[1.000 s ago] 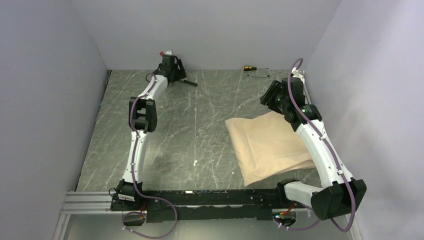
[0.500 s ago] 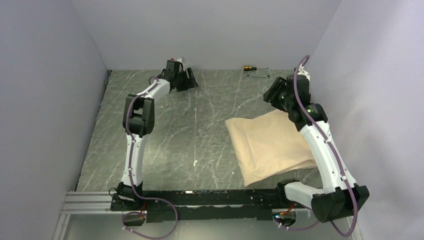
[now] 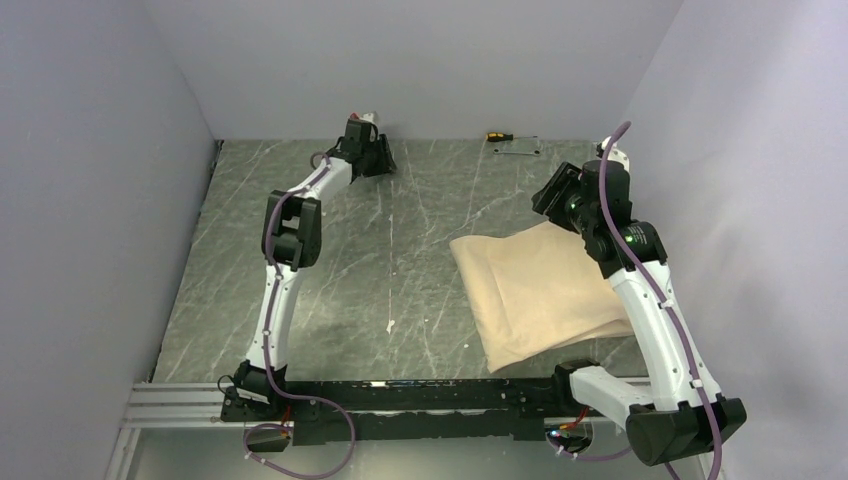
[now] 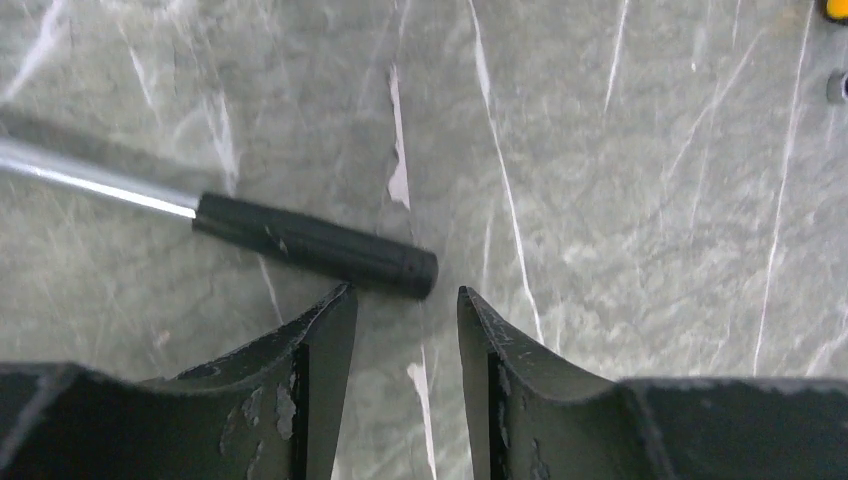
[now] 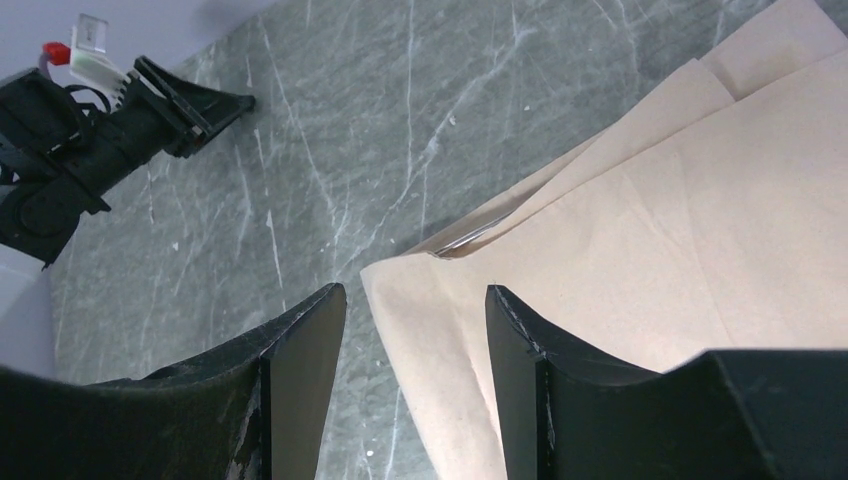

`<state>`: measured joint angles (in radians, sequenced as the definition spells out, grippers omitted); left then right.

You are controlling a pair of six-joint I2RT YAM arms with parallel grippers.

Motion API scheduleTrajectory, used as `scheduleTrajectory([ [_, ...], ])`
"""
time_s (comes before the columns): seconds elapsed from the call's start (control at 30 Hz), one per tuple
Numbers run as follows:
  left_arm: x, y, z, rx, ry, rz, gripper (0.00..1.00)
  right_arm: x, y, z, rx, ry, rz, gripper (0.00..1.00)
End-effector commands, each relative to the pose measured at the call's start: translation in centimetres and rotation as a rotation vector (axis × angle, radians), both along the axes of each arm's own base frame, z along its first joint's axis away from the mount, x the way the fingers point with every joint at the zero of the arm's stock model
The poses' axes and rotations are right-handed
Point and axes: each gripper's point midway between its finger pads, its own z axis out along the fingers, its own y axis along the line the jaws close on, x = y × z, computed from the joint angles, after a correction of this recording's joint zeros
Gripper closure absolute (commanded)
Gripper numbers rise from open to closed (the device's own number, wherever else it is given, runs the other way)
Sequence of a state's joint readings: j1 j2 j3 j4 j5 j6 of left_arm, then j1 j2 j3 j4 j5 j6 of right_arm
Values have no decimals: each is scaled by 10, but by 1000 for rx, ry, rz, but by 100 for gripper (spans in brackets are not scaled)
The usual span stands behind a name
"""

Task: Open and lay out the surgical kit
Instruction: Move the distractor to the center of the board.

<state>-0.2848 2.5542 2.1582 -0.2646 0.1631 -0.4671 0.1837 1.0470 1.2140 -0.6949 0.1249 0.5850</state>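
Observation:
The beige wrap cloth (image 3: 540, 290) lies folded shut at the right of the table and also shows in the right wrist view (image 5: 640, 230). A thin metal edge (image 5: 465, 240) peeks from its folded corner. The tray, clamps, tweezers and gauze pads are out of view. My right gripper (image 3: 553, 190) hovers open and empty above the cloth's far edge. My left gripper (image 3: 378, 160) is open and empty at the back wall, its fingertips (image 4: 405, 300) just short of the end of the hammer's black handle (image 4: 315, 243).
The hammer's steel shaft (image 4: 90, 178) runs off to the left. A yellow-handled screwdriver (image 3: 494, 135) and a small flat metal piece (image 3: 517, 147) lie at the back, right of centre. Walls close in the left, back and right sides.
My left arm has swung right along the back wall, and its gripper now covers the hammer. My right arm has drawn back a little toward the right wall. The cloth has not moved.

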Motion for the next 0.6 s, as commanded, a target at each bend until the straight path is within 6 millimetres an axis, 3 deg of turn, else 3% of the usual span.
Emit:
scheduleTrajectory([
  [0.0,23,8,-11,17,-31,54,51,-1,-2,3,5,-3,-11,43],
  [0.13,41,4,-16,-39,-79,48,47,2,-2,5,7,5,-15,43],
  [0.3,54,4,-6,-124,-123,14,45,3,-1,2,9,31,-17,43],
  [0.37,48,1,3,-141,-128,-21,44,3,-1,1,10,36,-15,43],
  [0.47,29,-7,32,-168,-141,-94,40,3,-1,0,11,38,-16,43],
  [0.5,21,-10,53,-182,-150,-113,40,2,-1,1,10,36,-14,43],
  [0.57,3,-14,73,-203,-137,-148,36,-1,-1,1,8,33,-11,43],
])
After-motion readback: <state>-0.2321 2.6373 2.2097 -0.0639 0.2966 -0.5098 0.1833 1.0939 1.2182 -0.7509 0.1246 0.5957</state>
